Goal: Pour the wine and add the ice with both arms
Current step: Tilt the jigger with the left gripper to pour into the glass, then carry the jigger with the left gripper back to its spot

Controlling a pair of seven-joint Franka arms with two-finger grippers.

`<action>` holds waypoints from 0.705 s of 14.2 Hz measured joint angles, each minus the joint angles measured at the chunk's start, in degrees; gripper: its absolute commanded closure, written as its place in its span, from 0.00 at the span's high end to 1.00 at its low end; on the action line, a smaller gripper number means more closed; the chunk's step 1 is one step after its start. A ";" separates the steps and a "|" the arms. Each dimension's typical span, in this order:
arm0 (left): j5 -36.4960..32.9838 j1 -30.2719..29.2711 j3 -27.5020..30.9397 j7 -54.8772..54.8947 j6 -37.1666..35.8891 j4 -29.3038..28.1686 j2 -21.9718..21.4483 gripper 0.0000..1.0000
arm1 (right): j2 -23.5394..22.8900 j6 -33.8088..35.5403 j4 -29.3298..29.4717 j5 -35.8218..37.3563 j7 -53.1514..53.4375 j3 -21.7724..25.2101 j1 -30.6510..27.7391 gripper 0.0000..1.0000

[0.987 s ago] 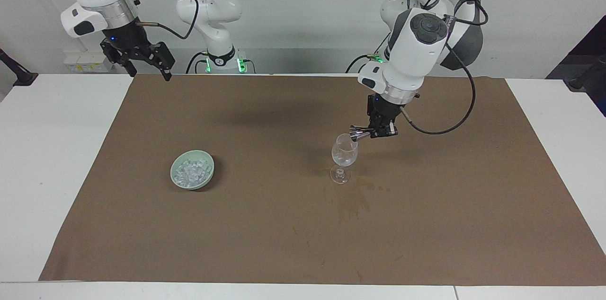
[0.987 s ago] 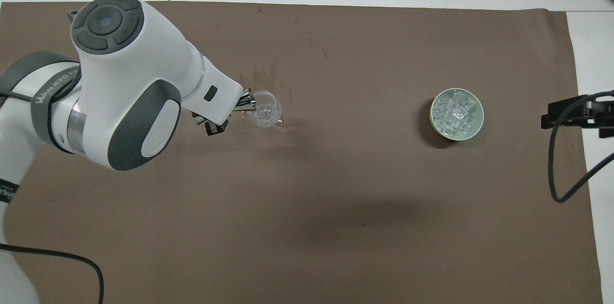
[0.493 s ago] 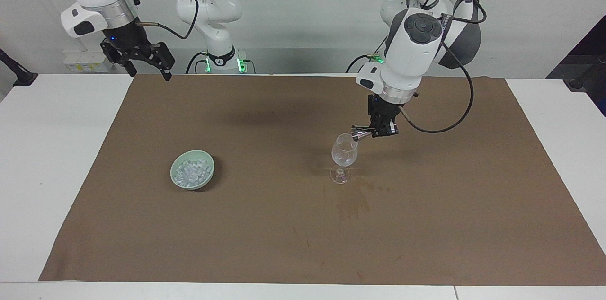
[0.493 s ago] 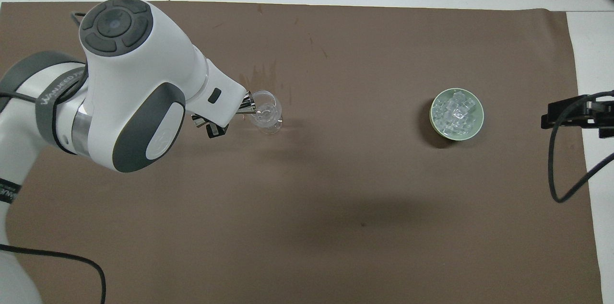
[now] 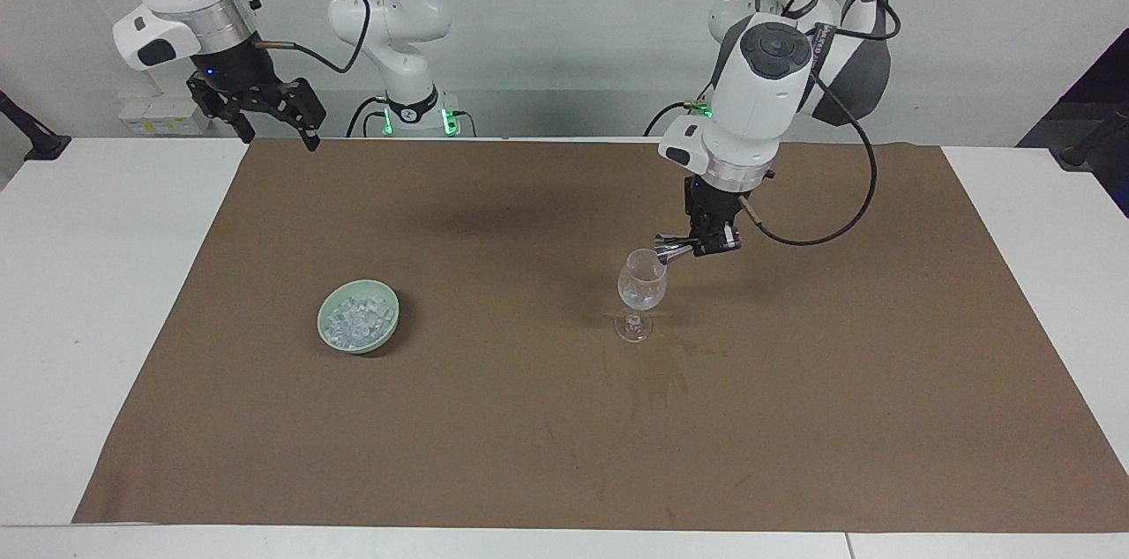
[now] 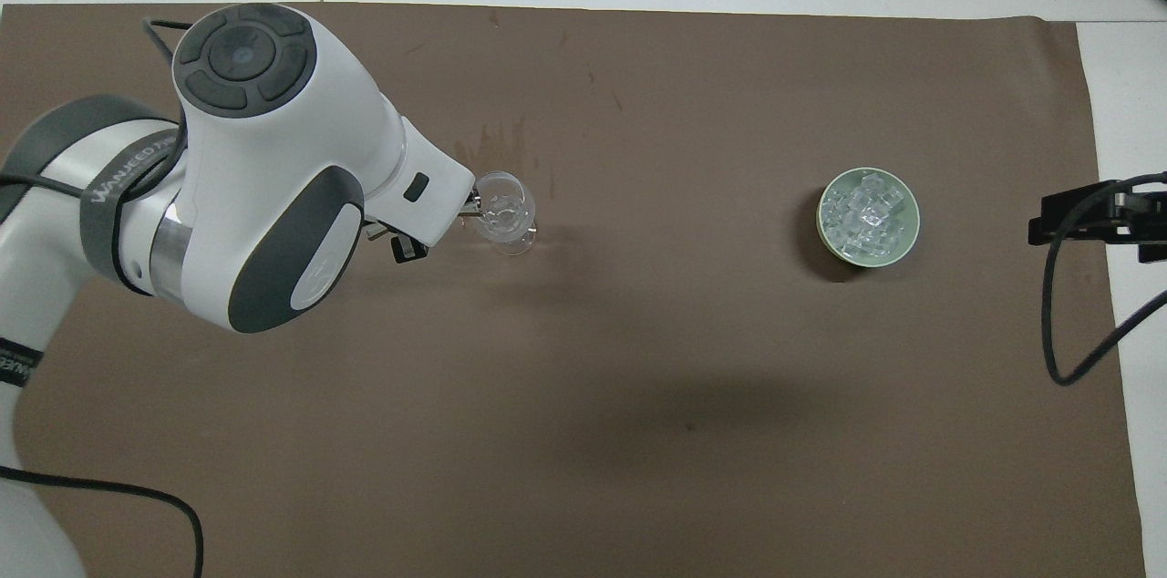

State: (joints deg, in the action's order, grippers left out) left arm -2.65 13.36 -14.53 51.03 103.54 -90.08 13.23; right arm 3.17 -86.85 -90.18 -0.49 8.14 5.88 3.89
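Left gripper (image 5: pixel 708 243) clamped on jigger (image 5: pixel 672 250), tipped sideways at glass (image 5: pixel 641 279) rim for pouring. Right gripper (image 5: pixel 275 122) waiting over table edge, fingers spread, ice (image 5: pixel 357 319) in bowl (image 5: pixel 388 331) untouched.

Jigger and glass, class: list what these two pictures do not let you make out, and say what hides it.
1. Overhead view: most of the jigger and the left hand, covered by the left arm's wrist.
2. Both views: wine in the jigger or the stemmed glass; too small and clear.
3. Overhead view: the right hand, cut by the edge.
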 measured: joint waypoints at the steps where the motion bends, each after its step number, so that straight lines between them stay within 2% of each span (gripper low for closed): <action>1: -0.01 -0.01 0.17 -0.02 0.00 0.05 0.00 0.04 | 0.00 0.00 0.00 0.00 0.00 0.00 0.00 1.00; 5: 1.52 -2.79 1.29 0.73 -0.40 1.43 -0.04 0.04 | 0.00 0.00 0.00 0.00 0.00 0.00 0.00 1.00; 10: 12.55 -16.03 1.78 18.94 -1.63 1.70 0.32 0.04 | 0.00 0.00 0.00 0.00 0.00 0.00 0.00 1.00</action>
State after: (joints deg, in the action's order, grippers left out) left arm 9.90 -2.67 -12.75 69.97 101.92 -88.38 13.56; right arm 3.17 -86.85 -90.18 -0.49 8.14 5.88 3.89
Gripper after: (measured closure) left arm 0.789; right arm 0.000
